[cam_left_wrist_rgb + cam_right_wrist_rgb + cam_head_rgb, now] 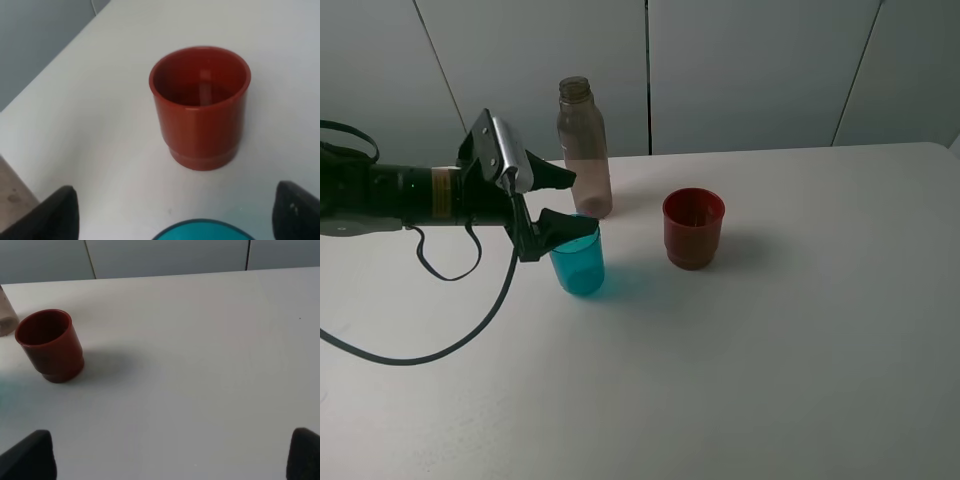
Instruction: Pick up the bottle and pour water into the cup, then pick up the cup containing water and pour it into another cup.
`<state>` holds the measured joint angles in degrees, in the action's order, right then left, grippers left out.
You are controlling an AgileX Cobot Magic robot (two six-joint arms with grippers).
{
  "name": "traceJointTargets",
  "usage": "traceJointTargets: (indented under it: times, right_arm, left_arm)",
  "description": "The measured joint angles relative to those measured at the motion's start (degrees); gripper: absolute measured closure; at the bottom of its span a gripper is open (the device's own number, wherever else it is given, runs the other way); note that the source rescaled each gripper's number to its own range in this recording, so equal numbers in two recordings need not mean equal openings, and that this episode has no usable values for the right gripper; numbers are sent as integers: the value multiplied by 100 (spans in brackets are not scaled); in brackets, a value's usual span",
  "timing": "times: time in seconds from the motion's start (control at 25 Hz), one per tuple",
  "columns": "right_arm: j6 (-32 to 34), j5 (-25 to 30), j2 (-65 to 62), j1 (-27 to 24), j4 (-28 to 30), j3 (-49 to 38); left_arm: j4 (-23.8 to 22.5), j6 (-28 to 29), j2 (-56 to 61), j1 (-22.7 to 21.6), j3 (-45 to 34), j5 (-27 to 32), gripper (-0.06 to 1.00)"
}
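The bottle stands uncapped at the back of the table, and a sliver of it shows in the right wrist view. In front of it stands the teal cup, upright; only its rim shows in the left wrist view. The red cup stands upright to the right of the teal one. My left gripper is open and just above the teal cup's rim, holding nothing. My right gripper is open and empty, well away from the red cup.
The white table stretches wide to the right and front. A grey panelled wall rises behind its far edge. A black cable from the left arm loops over the table at the left.
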<state>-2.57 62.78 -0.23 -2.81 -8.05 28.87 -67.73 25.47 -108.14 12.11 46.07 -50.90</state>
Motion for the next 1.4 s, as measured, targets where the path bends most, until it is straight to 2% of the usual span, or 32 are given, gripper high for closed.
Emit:
traceJointTargets:
  times: [0.16, 0.28, 0.4, 0.52, 0.6, 0.8, 0.92, 1.04, 1.24, 1.4]
  right_arm:
    - [0, 0, 0, 0, 0, 0]
    - [0, 0, 0, 0, 0, 0]
    - [0, 0, 0, 0, 0, 0]
    - [0, 0, 0, 0, 0, 0]
    - [0, 0, 0, 0, 0, 0]
    - [0, 0, 0, 0, 0, 0]
    - [0, 0, 0, 0, 0, 0]
    - [0, 0, 0, 0, 0, 0]
    - [0, 0, 0, 0, 0, 0]
    - [0, 0, 0, 0, 0, 0]
  left_arm:
    - [0, 538, 468, 0, 0, 341, 1]
    - [229, 1058, 936, 142, -10, 892, 1]
    - [658, 1323, 1404, 399, -21, 1464, 0]
    - [1288, 1305, 1950, 744, -142, 2281, 1]
    - [1938, 988, 2366, 1035, -244, 2938, 1]
    - [3834, -804, 3365, 1719, -348, 4824, 1]
    - [4673, -1242, 3997, 1971, -348, 5841, 1]
    - [4851, -1182, 4620, 1997, -348, 6860, 1]
    - [4487, -262, 5585, 2011, -352, 8616, 0]
    - [4557, -62, 6325, 2000, -352, 9719, 0]
